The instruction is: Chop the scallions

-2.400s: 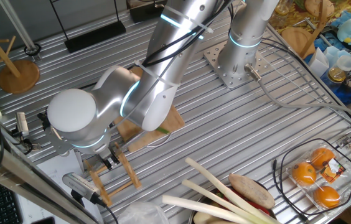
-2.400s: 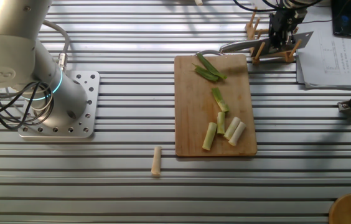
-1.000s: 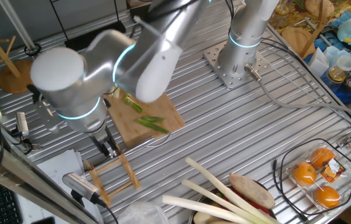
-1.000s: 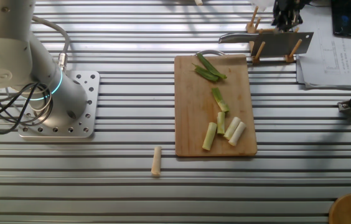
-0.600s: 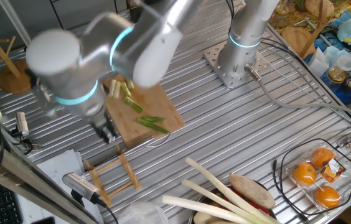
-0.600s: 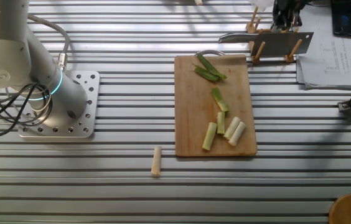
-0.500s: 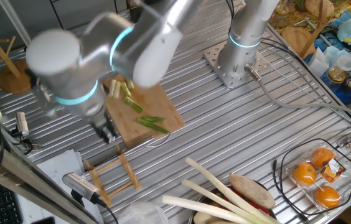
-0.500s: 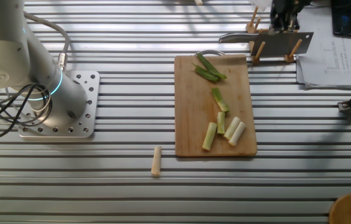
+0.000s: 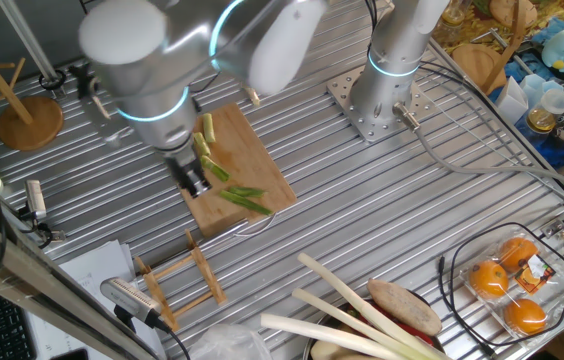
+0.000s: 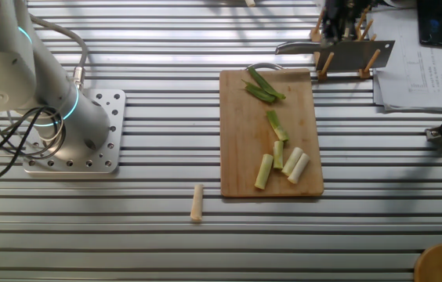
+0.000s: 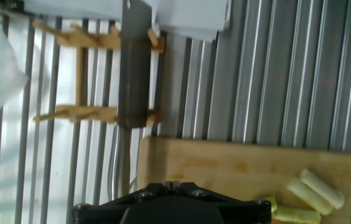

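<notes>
We see the scallions (image 10: 280,149) lying as cut pieces on the wooden cutting board (image 10: 237,157), which sits on the ribbed metal worktop (image 10: 150,235). In the other fixed view the dark green leaf pieces lie toward the board's far end, and the pale pieces cluster near its right near corner. One stray pale piece (image 10: 197,203) lies on the worktop just left of the board's near left corner.

Our tool (image 9: 193,179) hangs above the board's edge in one fixed view; whether its fingers are open or closed we cannot tell, and nothing shows between them. In the other fixed view the tool sits at the top edge, blurred.

The knife (image 11: 133,68) rests across the wooden rack (image 11: 79,71) just beyond the board's far end, apart from the tool. In the hand view its blade spans both rails.
</notes>
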Available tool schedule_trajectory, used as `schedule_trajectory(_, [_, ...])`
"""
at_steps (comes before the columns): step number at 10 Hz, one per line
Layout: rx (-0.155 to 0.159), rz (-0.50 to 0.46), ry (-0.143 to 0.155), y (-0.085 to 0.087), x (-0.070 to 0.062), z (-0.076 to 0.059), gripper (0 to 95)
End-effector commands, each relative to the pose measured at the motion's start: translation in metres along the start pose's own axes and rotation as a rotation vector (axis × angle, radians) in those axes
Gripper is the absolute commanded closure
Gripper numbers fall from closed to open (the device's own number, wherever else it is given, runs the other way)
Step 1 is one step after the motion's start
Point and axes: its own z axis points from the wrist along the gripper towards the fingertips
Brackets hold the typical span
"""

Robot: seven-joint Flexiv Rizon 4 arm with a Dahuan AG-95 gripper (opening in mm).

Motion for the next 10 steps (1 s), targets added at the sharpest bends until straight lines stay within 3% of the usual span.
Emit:
schedule_trajectory(1, [-0.006, -0.011, -0.018, 0.000, 0.013, 0.003, 95.0])
schedule_trajectory(6, [0.023, -0.001, -0.023, -0.002, 0.046, 0.009, 95.0])
schedule_trajectory(7, [0.030, 0.006, -0.019, -0.004, 0.052, 0.007, 95.0])
schedule_trajectory(8, [0.061, -0.004, -0.015, -0.008, 0.063, 0.003, 95.0])
schedule_trajectory(10, [0.059, -0.007, -0.010, -0.014, 0.078, -0.001, 95.0])
